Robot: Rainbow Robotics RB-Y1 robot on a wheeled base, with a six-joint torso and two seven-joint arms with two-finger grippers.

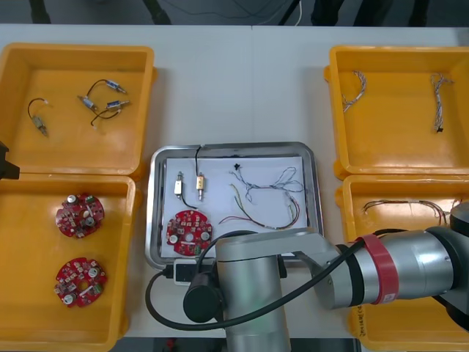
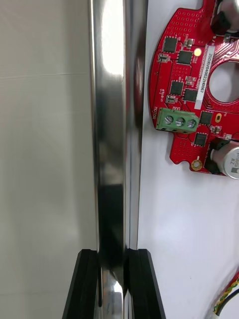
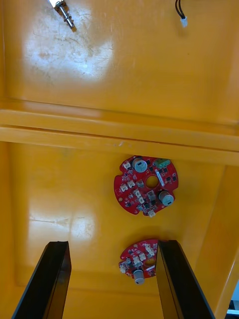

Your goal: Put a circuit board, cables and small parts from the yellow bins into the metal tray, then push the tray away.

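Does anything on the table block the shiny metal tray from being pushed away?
Nothing visible does. The right gripper is shut on the metal tray's near rim; the light table beyond it lies bare between the yellow bins. The left gripper hovers over one.

Your right arm (image 1: 315, 275) lies across the near edge of the metal tray (image 1: 152, 220), right gripper (image 2: 112, 256) pinching its rim, while your left gripper (image 3: 113, 242) hangs well left of it, fingers apart.
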